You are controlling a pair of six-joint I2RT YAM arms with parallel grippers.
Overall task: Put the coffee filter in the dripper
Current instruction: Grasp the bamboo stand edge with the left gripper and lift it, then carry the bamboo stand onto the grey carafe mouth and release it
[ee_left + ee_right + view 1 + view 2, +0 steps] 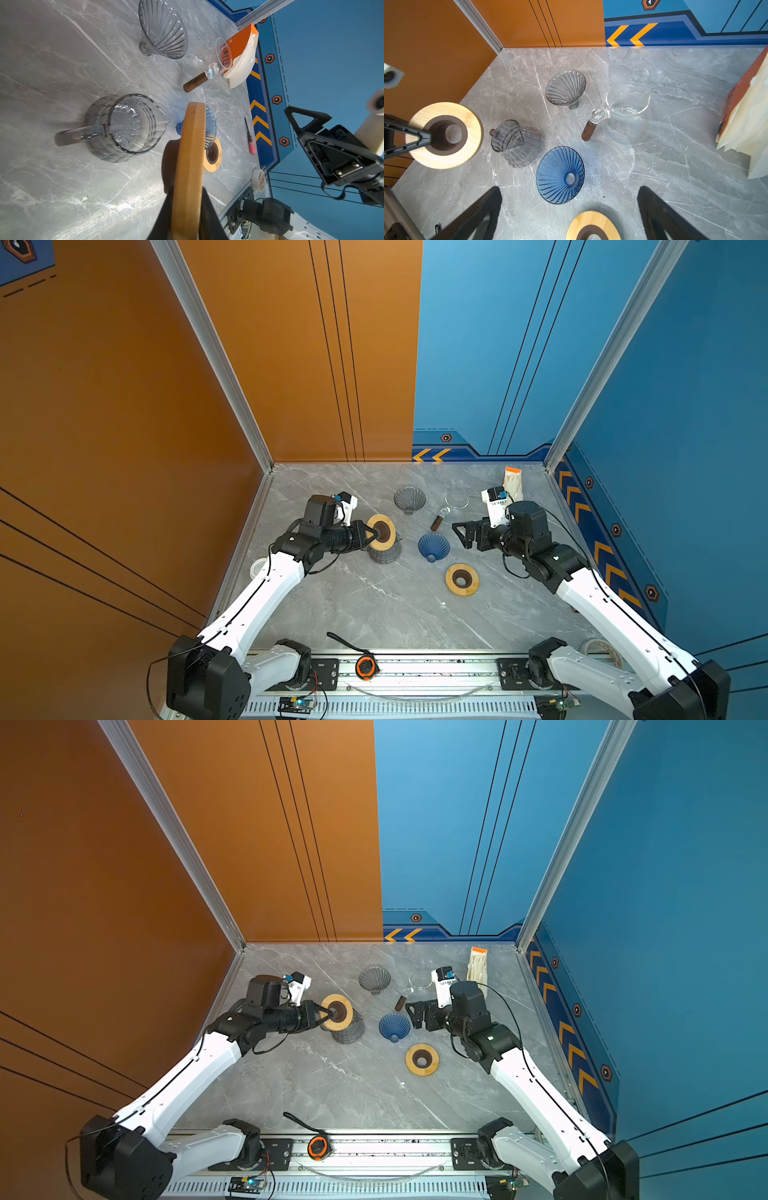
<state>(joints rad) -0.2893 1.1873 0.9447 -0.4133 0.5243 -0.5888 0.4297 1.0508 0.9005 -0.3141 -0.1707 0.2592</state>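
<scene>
Nearest me, an orange tape measure (365, 667) sits on the front rail. Further in, a wooden ring (461, 579) lies flat on the grey table (374, 614). Just behind it a blue dripper (433, 546) stands upright. The right gripper (460, 536) hangs beside that dripper, its jaws spread wide with nothing between them. Over on the left, the left gripper (375, 533) is clamped on the edge of a second ring (390, 542) and holds it up in the air near a grey glass jug (386, 556). Behind these, a grey dripper (409, 499) stands upright next to a clear jug (457, 501) with a brown handle. The coffee filters (512, 483) are in their orange-topped pack near the far right corner, well apart from both drippers.
</scene>
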